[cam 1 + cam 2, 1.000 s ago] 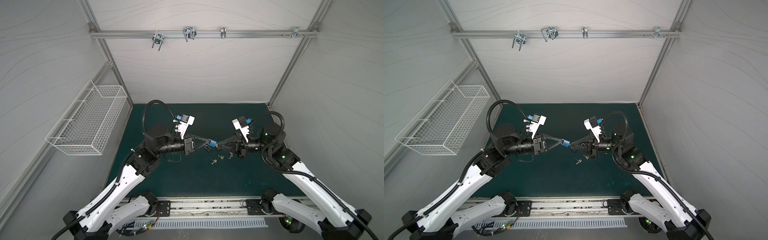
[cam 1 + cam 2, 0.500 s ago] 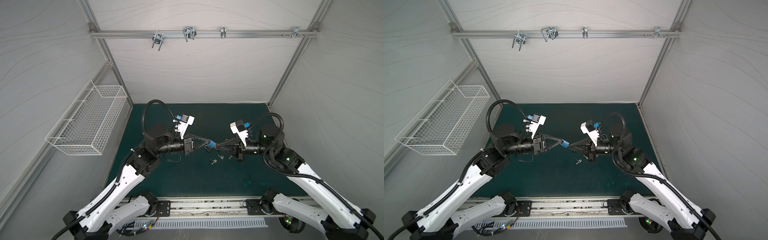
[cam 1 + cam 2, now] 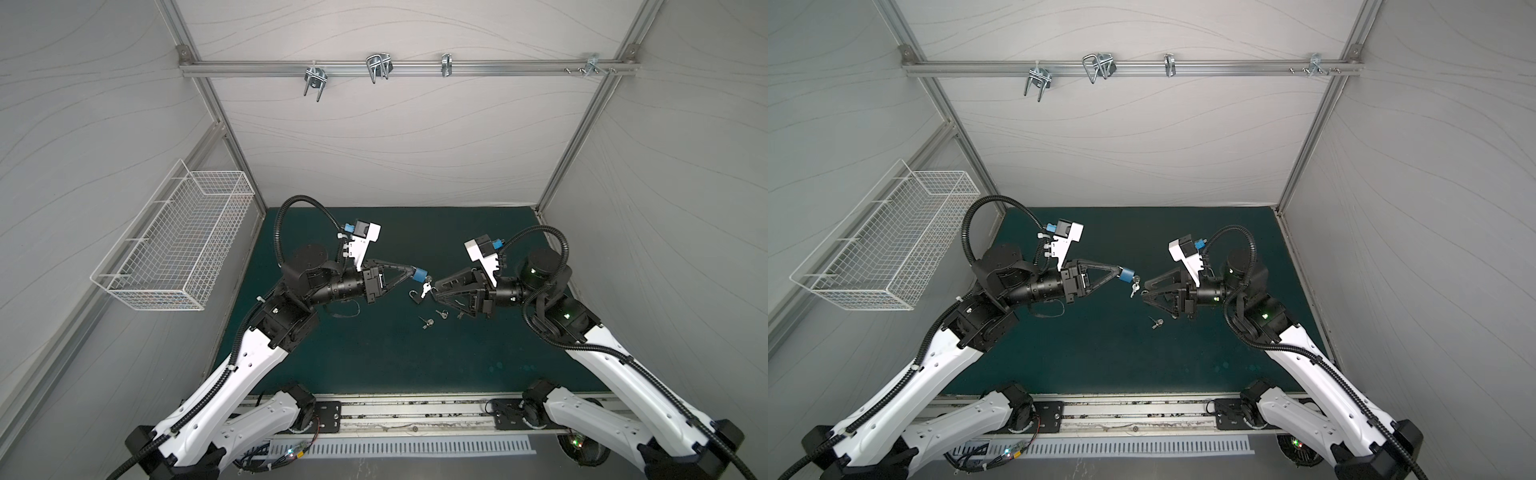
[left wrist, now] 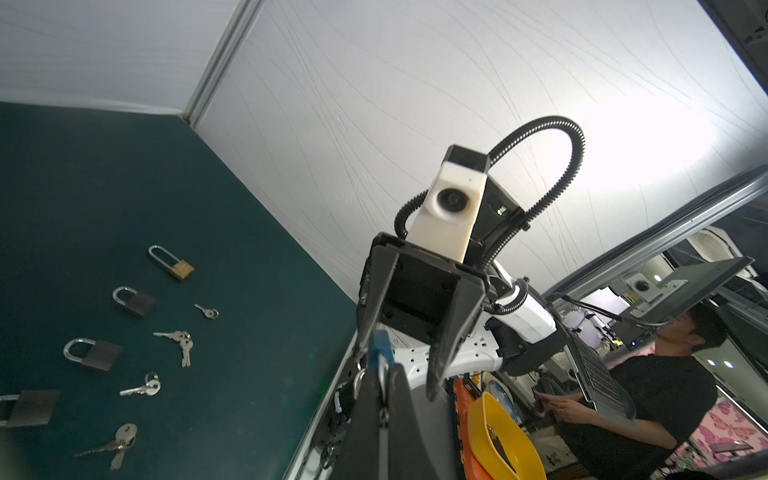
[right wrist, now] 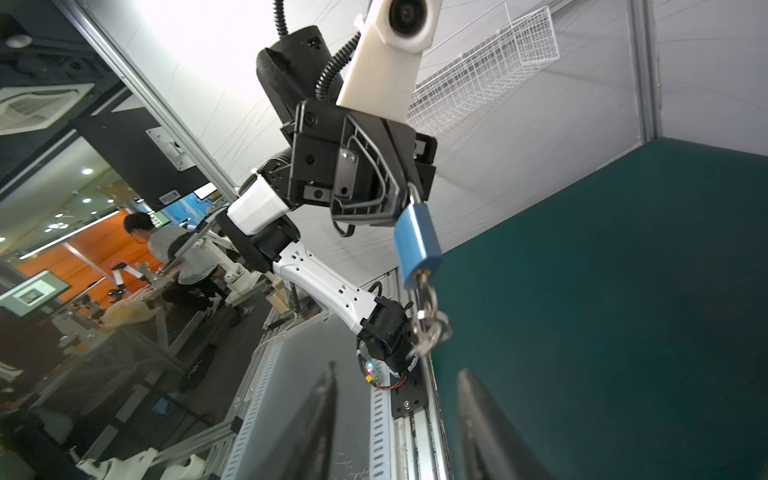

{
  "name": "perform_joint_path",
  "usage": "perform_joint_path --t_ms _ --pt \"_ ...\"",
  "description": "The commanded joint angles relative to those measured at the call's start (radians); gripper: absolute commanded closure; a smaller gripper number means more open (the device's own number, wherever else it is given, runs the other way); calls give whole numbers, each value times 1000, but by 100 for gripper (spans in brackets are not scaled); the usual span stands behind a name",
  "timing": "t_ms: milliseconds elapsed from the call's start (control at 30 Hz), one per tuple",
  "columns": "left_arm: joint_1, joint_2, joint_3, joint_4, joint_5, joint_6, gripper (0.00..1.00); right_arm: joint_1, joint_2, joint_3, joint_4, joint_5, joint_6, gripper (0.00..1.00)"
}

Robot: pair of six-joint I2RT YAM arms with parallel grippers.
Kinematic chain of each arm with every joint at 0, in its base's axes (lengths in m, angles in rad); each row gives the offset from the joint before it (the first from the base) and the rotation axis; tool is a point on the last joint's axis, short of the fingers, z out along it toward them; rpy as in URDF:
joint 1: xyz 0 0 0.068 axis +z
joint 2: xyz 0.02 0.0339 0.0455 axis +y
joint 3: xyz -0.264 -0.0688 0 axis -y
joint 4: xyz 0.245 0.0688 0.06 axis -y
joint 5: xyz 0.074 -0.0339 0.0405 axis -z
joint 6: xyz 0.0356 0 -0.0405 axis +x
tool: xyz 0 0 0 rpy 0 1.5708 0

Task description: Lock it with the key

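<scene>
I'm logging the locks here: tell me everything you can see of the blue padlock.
The blue padlock has a smooth blue body, plastic-coated by its look, and a silver shackle. The left gripper holds it aloft by the shackle, jaws shut, body well clear of the green mat. A key sits in its bottom keyhole, more keys dangling on a ring. Nothing else touches it.

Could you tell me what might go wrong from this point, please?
1. The blue padlock hangs from the shut left pincer by its shackle alone, so pushing on the inserted key could swing or twist it.
2. Spare keys dangle from that key, so the open right pincer may close on those instead.
</scene>
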Motion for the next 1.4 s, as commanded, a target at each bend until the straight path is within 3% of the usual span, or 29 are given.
perform_joint_path --t_ms 0,133,367,767,1200,1367 --pt "2 -11 50 86 -8 -7 100 24 5 34 -10 2 -21 39" --pt "2 -9 50 89 -3 -12 100 40 11 43 -22 60 -33 30" --pt "1 -7 45 98 5 -20 100 44 28 72 -3 147 -33 30" --pt "1 0 29 118 15 -30 100 81 78 106 45 122 -25 52" --pt "2 -3 23 120 22 -34 100 80 58 101 71 161 -2 65" --pt "2 -7 20 114 20 -31 100 80 52 100 66 160 -3 79"
